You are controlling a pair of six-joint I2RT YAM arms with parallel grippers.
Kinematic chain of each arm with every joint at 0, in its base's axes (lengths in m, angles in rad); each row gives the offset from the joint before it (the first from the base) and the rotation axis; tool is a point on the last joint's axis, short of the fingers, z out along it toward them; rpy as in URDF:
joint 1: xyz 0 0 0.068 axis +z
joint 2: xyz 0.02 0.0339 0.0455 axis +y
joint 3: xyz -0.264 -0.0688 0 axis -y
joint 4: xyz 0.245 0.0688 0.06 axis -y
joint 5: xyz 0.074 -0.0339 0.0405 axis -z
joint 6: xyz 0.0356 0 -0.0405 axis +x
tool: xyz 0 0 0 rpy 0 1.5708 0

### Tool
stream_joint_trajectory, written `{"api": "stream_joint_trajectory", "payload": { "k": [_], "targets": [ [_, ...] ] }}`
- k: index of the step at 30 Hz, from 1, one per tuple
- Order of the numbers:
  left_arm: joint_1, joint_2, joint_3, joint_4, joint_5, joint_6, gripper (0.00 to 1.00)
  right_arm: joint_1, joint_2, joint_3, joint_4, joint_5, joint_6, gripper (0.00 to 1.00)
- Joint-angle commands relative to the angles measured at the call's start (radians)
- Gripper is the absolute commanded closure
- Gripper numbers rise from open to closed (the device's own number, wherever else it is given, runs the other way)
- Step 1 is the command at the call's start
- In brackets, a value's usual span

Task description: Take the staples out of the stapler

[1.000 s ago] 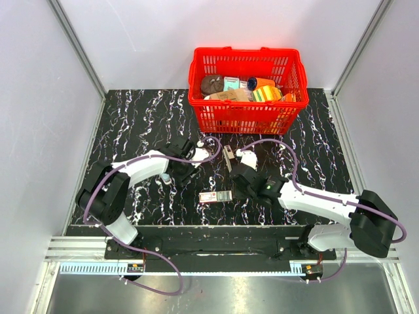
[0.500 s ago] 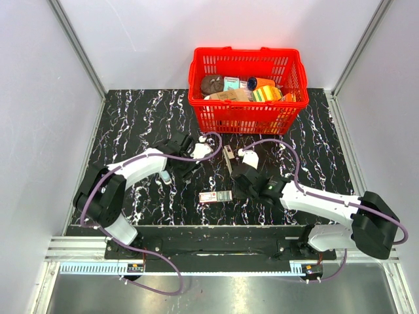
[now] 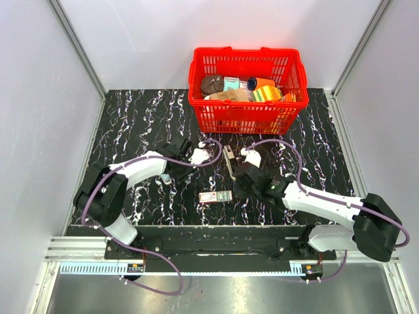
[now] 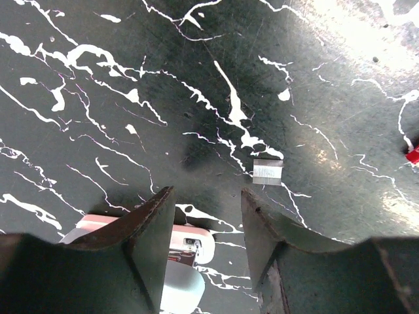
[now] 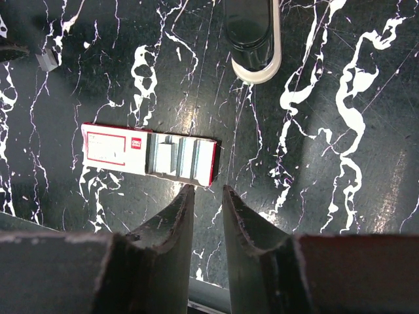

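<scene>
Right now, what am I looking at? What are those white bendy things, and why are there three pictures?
Those white bendy things are two robot arms, each ending in two fingers for pinching. The big picture comes from a camera up high, looking down at the black marbled table. The other two come from little cameras on the wrists, so each arm's own fingers poke in from the bottom. On the table are a red basket full of stuff, a small dark stapler, an open red-and-white box of staples, and one little loose strip of staples. The left fingers are open, close to that strip; the right fingers hang over the box, nearly together. Neither pair holds anything. The job is getting the staples out of the stapler.
</scene>
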Motion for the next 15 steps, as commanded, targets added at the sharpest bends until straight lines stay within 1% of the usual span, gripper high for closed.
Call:
{"api": "stream_joint_trajectory", "payload": {
  "k": [1,13,15],
  "targets": [
    [-0.018,0.016,-0.025,0.046,-0.055,0.031,0.51,-0.012,-0.032,-0.007,0.035,-0.011,0.002,0.71],
    [-0.09,0.024,-0.006,0.04,-0.04,0.007,0.51,-0.021,-0.038,-0.015,0.038,-0.02,0.003,0.71],
    [-0.102,0.029,-0.001,0.032,-0.011,-0.006,0.51,-0.024,-0.039,-0.015,0.04,-0.023,0.002,0.71]
  ]
}}
